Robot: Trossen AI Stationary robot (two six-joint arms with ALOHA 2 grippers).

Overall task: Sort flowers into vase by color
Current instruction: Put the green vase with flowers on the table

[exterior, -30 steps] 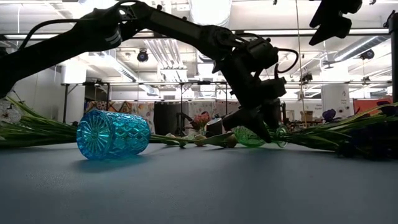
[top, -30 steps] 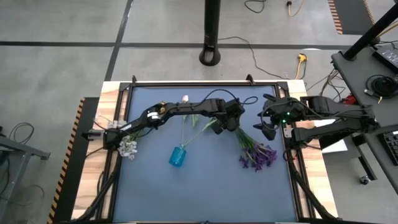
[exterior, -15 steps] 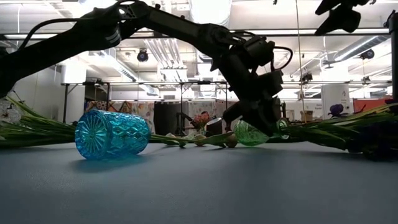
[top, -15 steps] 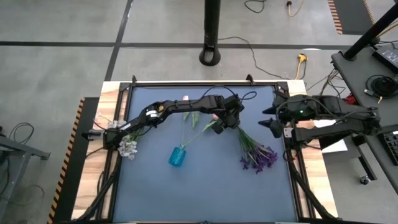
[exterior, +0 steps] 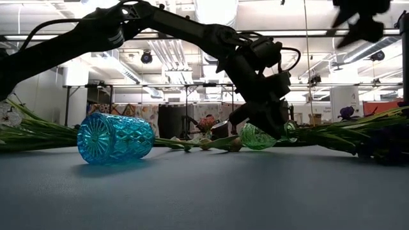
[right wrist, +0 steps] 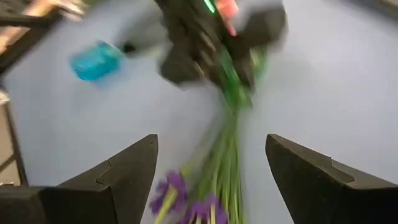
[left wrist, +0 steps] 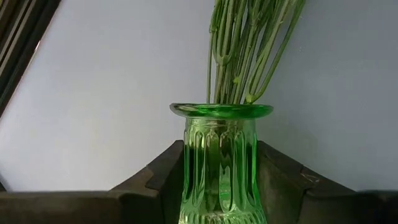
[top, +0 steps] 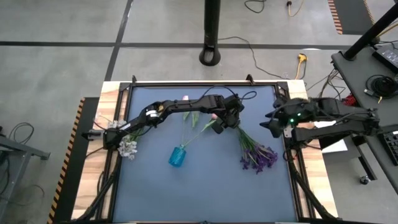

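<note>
Blue mat [top: 155,193]: my left gripper [left wrist: 221,186] clamps the slippery, fragile green vase [left wrist: 221,168] by its neck; right gripper [right wrist: 211,180], at three o'clock, gapes empty.

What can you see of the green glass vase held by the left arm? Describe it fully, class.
The green vase is clear, ribbed glass with a flared round rim. The left tool grips its body, a dark finger on each side. In the low view it lies on its side, low over the blue table. The green stems of the purple flowers reach its mouth; the left wrist view shows them meeting the rim, though how far they go in is unclear.
</note>
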